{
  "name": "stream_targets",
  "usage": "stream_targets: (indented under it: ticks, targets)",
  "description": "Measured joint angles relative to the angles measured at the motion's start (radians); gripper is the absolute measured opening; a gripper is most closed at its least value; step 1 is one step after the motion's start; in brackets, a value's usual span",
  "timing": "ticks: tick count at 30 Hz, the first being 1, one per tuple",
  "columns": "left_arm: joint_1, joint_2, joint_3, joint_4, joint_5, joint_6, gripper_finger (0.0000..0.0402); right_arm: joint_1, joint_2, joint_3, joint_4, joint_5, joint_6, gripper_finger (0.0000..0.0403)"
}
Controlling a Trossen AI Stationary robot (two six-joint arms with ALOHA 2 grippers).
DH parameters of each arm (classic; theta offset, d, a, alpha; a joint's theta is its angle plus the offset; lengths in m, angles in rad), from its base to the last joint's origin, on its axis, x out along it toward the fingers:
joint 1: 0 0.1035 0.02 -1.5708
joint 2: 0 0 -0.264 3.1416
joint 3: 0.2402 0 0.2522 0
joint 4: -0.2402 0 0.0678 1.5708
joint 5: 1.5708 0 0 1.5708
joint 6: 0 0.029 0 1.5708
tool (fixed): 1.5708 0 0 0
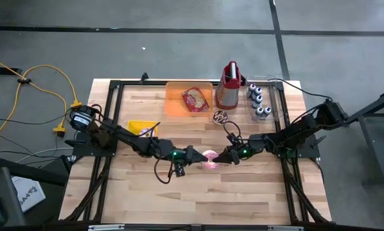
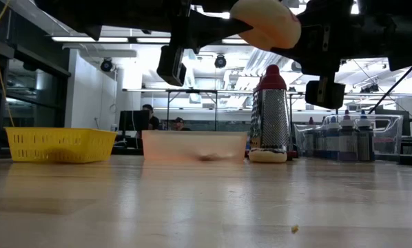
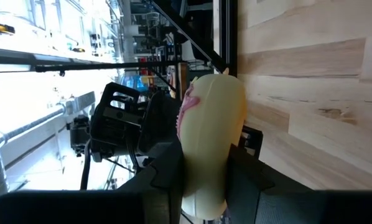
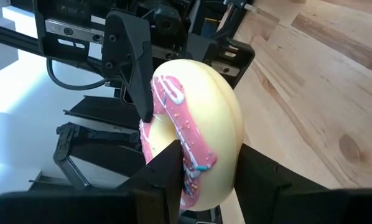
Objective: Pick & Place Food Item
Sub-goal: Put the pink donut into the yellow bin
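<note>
Both hands (image 1: 210, 156) clamping pink-iced doughnut (image 4: 195, 149), midair

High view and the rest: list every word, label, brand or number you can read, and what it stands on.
None can be read.
Packet in the orange tray: print too small to read.
Bottles in the clear bin: labels too small.
White box on the floor: dark marking, blurred.

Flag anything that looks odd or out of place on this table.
One thing stands out: both claws grip the same pink-frosted donut in the air above mid-table, the left claw and right claw each closed on it. Also a small crumb lies on the wooden table.
</note>
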Motion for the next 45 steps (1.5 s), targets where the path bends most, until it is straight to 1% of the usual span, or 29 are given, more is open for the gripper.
stream_targets:
  ticks: [5,19,22,28,32,37,45]
  targets:
    - [-0.009,0.0,0.0,0.0,-0.044,0.0,0.0084,0.0,0.0,0.0,0.0,-0.015,0.0,0.0114]
    - [-0.014,0.0,0.0,0.001,-0.049,0.0,0.0084,0.0,0.0,0.0,0.007,-0.035,-0.001,0.0116]
    - [-0.014,0.0,0.0,0.001,-0.049,0.0,0.0084,0.0,0.0,0.0,0.007,-0.03,-0.003,0.013]
    - [-0.014,0.0,0.0,0.0,-0.05,0.0,0.0084,-0.004,0.0,-0.001,0.006,-0.029,-0.003,0.0181]
    - [-0.014,0.0,0.0,0.0,-0.052,0.0,0.0084,-0.019,0.0,-0.001,0.006,-0.044,0.002,0.0201]
    - [-0.013,0.0,0.0,0.0,-0.052,0.0,0.0084,-0.019,0.0,-0.001,0.007,-0.052,0.003,0.0209]
    - [-0.014,0.0,0.0,0.003,-0.05,0.0,0.0084,-0.019,0.0,-0.001,0.057,-0.115,0.021,0.0209]
